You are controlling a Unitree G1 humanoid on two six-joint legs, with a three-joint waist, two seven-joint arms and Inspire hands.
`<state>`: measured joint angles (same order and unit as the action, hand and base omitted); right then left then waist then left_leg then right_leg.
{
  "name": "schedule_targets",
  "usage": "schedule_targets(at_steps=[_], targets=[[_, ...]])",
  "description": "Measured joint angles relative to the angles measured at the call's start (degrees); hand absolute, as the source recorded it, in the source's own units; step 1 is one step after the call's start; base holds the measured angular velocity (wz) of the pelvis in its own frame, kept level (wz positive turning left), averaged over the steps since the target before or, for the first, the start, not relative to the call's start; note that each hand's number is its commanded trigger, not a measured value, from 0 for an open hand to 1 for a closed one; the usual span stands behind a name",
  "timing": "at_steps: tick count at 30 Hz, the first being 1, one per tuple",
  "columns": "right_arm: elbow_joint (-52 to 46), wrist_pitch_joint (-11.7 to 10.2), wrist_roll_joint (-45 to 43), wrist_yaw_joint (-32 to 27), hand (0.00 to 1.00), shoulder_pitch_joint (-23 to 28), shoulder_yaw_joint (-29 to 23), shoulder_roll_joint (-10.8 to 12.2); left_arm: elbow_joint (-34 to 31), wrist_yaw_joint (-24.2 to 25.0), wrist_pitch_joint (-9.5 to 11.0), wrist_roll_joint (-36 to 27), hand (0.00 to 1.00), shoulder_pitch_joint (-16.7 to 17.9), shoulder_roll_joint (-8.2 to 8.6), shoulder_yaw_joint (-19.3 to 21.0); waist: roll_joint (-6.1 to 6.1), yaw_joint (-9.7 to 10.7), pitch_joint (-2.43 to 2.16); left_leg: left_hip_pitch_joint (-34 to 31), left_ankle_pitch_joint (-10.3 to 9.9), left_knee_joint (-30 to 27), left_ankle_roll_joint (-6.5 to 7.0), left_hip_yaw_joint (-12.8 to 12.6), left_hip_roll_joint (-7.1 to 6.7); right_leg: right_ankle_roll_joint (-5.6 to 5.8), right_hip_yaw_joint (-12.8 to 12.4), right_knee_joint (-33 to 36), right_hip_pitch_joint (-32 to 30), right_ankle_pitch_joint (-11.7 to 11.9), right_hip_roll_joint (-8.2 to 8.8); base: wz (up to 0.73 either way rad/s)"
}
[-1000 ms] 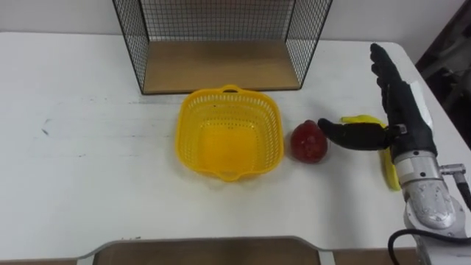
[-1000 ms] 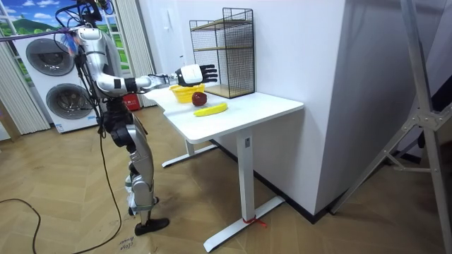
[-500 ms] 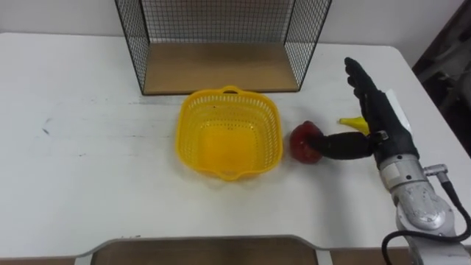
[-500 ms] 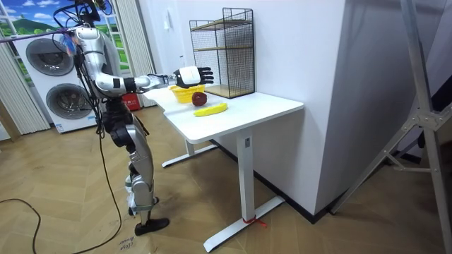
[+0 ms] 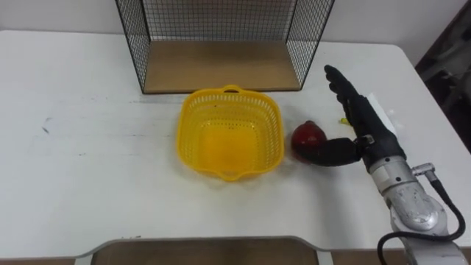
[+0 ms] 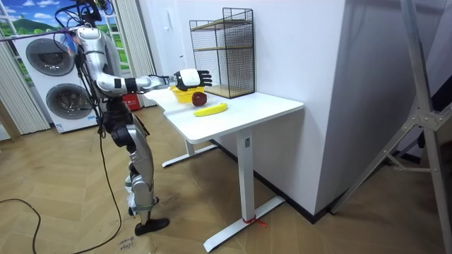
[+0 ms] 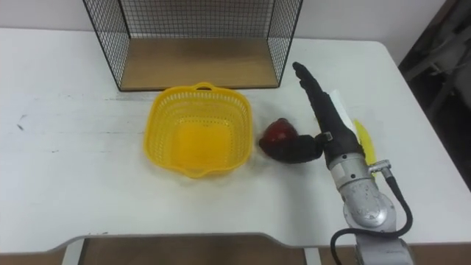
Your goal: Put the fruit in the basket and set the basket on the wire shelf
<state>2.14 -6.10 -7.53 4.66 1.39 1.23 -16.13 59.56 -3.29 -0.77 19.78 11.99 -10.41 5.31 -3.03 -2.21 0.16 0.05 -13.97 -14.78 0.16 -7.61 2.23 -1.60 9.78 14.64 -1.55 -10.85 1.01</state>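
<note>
A yellow plastic basket [image 5: 185, 140] stands empty on the white table [image 5: 88, 162], just in front of the black wire shelf [image 5: 221, 66] with its wooden floor. A red apple [image 5: 305, 135] lies right of the basket. My right hand [image 5: 362, 124] is open beside the apple, fingers straight and pointing away from me, thumb held above the apple's near side. The banana [image 7: 363, 141] lies behind the hand, mostly hidden by it. In the room view I stand at the table's end with my right hand [image 6: 189, 77] stretched out over the apple [image 6: 199, 99].
The table's right edge [image 5: 423, 88] runs to the right of my right hand. The shelf's wire sides [image 5: 132, 37] rise directly behind the basket. Bare tabletop lies left of the basket and in front of it.
My right hand has moved left from above the banana to the apple, and its thumb is now held above the fruit. Basket and apple have stayed in place.
</note>
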Motion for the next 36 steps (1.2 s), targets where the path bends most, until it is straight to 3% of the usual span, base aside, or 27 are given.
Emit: schedule_targets(at_steps=[4, 10, 36], targets=[[2.59, 0.24, -1.37, 0.58, 0.0, 0.0, 0.47, 0.0, 0.01, 0.08, -0.02, 0.24, 0.0, -0.28, 0.02, 0.01, -0.1, -0.78, -0.06, -0.52, 0.0, -0.41, 0.0, -0.21, 0.06, -0.01, -0.04, 0.1, -0.67, 0.01, 0.0, 0.01], [6.29, 2.34, -2.84, 2.87, 0.0, 0.0, 1.07, 0.17, -0.07, 0.26, -0.16, 0.1, 0.0, -0.46, 0.01, 0.09, 0.12, -1.18, 0.07, -0.92, 0.0, -0.65, 0.0, -0.19, 0.07, -0.01, 0.3, 0.1, -0.69, 0.01, 0.15, 0.05], [11.48, 2.64, -1.41, 2.98, 0.0, -0.25, -0.73, 0.16, 0.07, 3.88, -1.82, 0.6, 0.0, 1.57, -0.07, 0.13, -0.13, -1.14, 0.14, -0.47, -0.01, -0.8, 0.01, -0.08, 0.03, 0.03, 0.64, -0.11, 0.02, -0.01, 0.34, 0.0]])
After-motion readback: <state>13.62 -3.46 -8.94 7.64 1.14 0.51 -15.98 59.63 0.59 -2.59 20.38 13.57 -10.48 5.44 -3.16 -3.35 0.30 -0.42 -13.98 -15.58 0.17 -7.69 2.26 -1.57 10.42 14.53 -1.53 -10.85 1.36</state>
